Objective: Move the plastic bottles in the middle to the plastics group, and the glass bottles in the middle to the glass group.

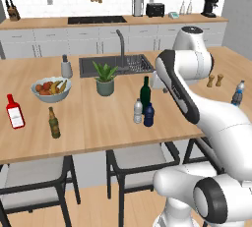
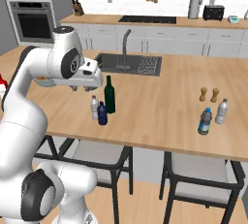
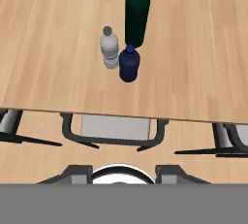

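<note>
Three bottles cluster mid-table: a tall dark green glass bottle (image 1: 144,92) (image 2: 110,95) (image 3: 137,17), a clear greyish plastic bottle (image 1: 138,111) (image 2: 94,107) (image 3: 110,48) and a squat dark blue plastic bottle (image 1: 148,115) (image 2: 102,113) (image 3: 129,63). My gripper (image 2: 83,88) (image 3: 121,174) hangs open above the table, just in front of and higher than them, holding nothing. The glass group, a red flask (image 1: 15,112) and an olive-brown bottle (image 1: 54,123), stands far left. The plastics group's blue-capped water bottle (image 1: 238,93) (image 2: 205,121) stands far right.
A second clear bottle (image 2: 222,111) and two wooden shakers (image 1: 215,80) (image 2: 209,94) stand near the water bottle. A fruit bowl (image 1: 51,88), potted plant (image 1: 105,78) and sink (image 1: 115,65) lie behind the middle bottles. Chairs (image 3: 114,133) tuck under the table's front edge.
</note>
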